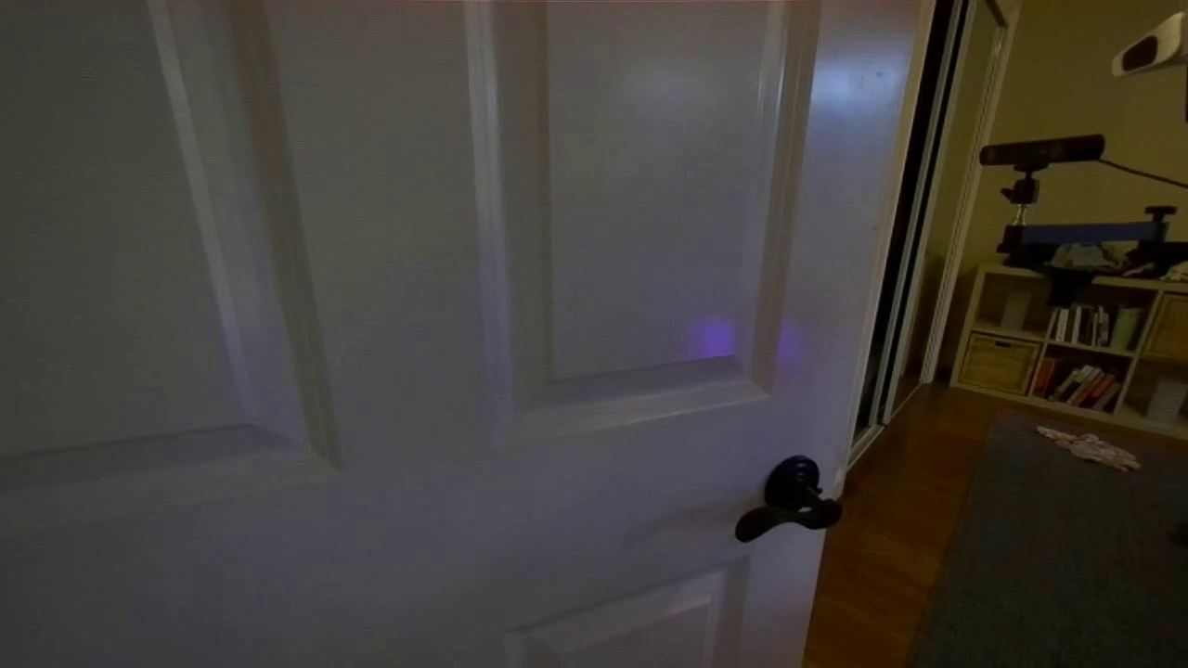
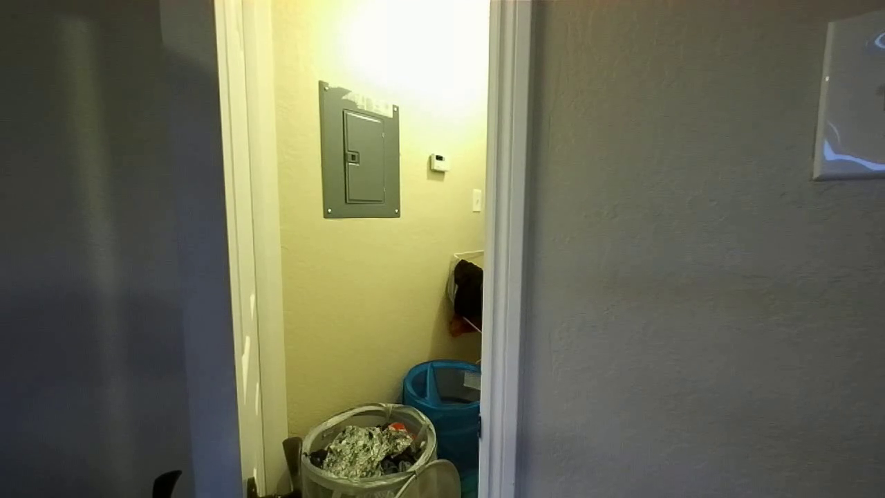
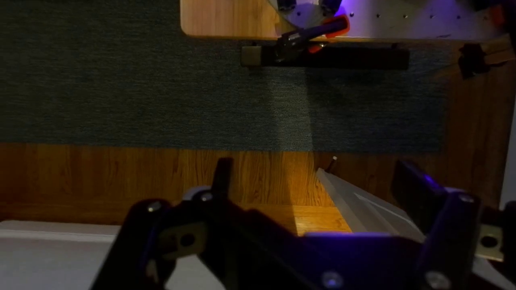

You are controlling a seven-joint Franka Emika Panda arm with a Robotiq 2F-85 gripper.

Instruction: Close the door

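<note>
Door white, ajar, 3 panels showing.

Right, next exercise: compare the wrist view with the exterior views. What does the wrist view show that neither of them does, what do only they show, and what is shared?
Wrist view only: the jaws, standing apart; a wooden tabletop; a metal plate.

Exterior views only: a shelf with books; an electrical panel; a blue hamper.

Shared: the door, standing open, in all three; the rug and wooden floor, in the wrist view and an exterior view.
</note>
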